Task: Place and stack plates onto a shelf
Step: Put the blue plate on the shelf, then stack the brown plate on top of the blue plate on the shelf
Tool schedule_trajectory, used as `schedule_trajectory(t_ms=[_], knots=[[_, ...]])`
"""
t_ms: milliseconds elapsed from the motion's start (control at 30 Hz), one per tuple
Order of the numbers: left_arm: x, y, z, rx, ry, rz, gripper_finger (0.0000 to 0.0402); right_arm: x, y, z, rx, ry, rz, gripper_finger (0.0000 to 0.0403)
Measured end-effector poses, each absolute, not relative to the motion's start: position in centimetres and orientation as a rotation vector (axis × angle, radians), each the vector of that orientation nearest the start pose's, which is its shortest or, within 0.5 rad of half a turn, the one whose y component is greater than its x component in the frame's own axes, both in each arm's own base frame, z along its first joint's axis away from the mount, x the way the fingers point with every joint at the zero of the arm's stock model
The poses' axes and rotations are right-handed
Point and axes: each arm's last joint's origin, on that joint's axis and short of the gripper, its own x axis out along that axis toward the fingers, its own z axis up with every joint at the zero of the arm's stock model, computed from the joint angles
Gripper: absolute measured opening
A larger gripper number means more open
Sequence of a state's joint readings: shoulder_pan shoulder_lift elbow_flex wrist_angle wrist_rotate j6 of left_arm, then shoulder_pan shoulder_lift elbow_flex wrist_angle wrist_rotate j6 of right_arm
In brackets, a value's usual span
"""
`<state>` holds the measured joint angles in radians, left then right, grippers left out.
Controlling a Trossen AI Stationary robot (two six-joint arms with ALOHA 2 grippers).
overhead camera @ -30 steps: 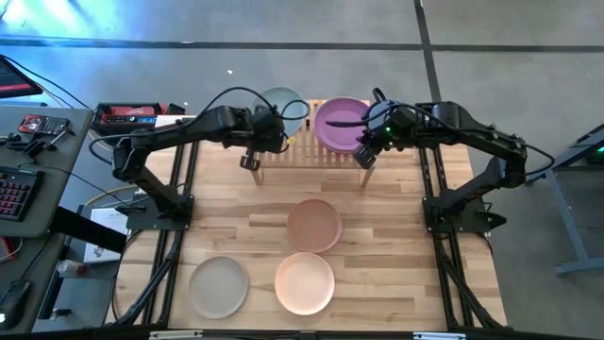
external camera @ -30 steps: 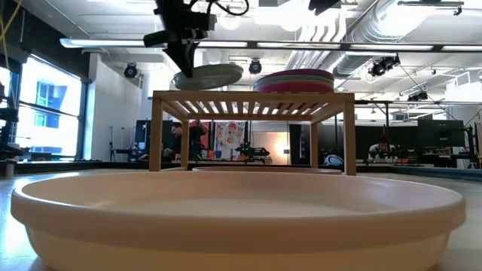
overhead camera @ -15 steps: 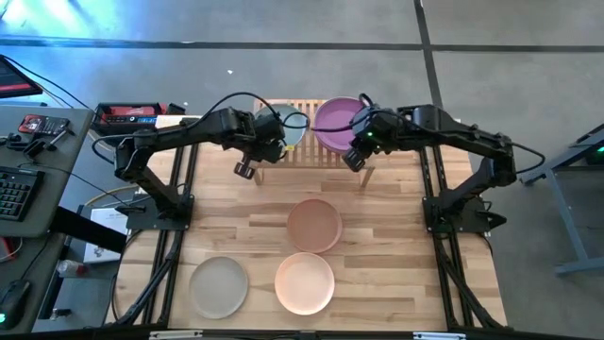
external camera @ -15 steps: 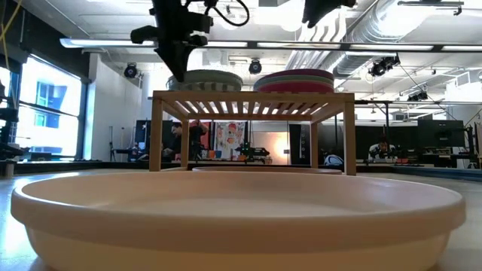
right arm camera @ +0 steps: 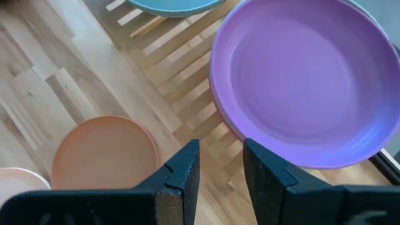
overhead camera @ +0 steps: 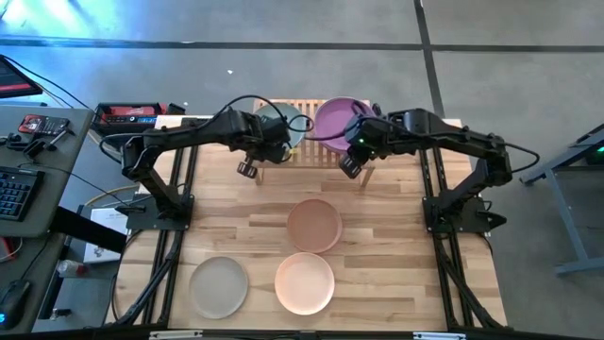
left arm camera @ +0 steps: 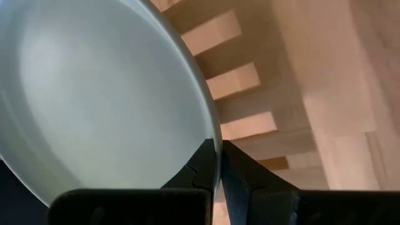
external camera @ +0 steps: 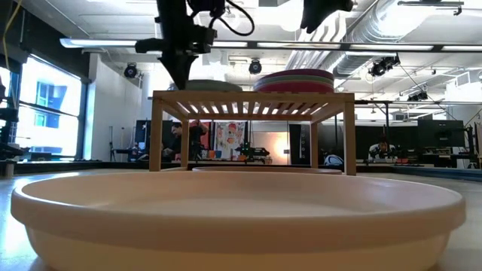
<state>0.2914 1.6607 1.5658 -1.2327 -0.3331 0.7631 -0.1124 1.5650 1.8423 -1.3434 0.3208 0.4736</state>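
Note:
The sage plate [overhead camera: 294,128] lies on the left half of the bamboo shelf [external camera: 252,98], and my left gripper [left arm camera: 217,164] is shut on its rim. A stack topped by the purple plate [right arm camera: 300,81] rests on the shelf's right half [external camera: 294,78]. My right gripper [right arm camera: 219,167] is open, hovering over the shelf's near edge beside that stack and touching nothing. The brown plate [overhead camera: 314,225], the peach plate [overhead camera: 304,281] and the grey-beige plate [overhead camera: 218,286] lie flat on the tabletop. My left gripper pinches the sage plate's rim [left arm camera: 211,128] between its two fingers, one on the inside of the rim and one outside. In the low view the fingers [external camera: 181,69] come from above, pointing down at the plate's left edge. The plate [external camera: 209,85] lies flat on the shelf's slats.
The peach plate [external camera: 241,218] fills the low view's foreground. A keyboard and tools [overhead camera: 28,132] sit on a side desk left of the table. Bare tabletop lies between the shelf and the brown plate.
My left gripper has come down and set the sage plate, which was lifted and tilted, flat on the shelf's left half. It stays shut on the rim. My right gripper has drawn back from the purple stack toward the near edge and slightly left.

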Motion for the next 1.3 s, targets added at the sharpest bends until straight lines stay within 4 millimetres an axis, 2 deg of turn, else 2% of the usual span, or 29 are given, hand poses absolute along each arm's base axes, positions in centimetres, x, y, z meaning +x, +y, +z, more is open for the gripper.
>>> schedule_trajectory(t_ms=[300,533,733,967,1100,1300], knots=[[30.4,10.1,30.6,0.684,1.508,0.007,0.0011,28.2,-3.1,40.9,0.287,0.951,-0.61,0.0098],[30.4,10.1,30.6,0.676,1.509,0.015,0.0041,28.2,-3.1,40.9,0.292,0.949,-0.612,0.0098],[30.3,10.1,30.6,0.612,1.508,0.105,0.0063,28.2,-3.1,40.9,0.293,0.949,-0.613,0.0098],[29.9,9.8,31.9,0.589,1.483,0.184,0.0065,28.2,-3.1,40.9,0.304,0.946,-0.618,0.0098],[29.6,9.1,33.1,0.569,1.489,0.172,0.0065,28.2,-3.1,40.9,0.32,0.944,-0.621,0.0098],[29.0,7.6,34.3,0.487,1.519,0.184,0.0065,28.3,-1.9,40.9,0.471,0.931,-0.604,0.0098]])
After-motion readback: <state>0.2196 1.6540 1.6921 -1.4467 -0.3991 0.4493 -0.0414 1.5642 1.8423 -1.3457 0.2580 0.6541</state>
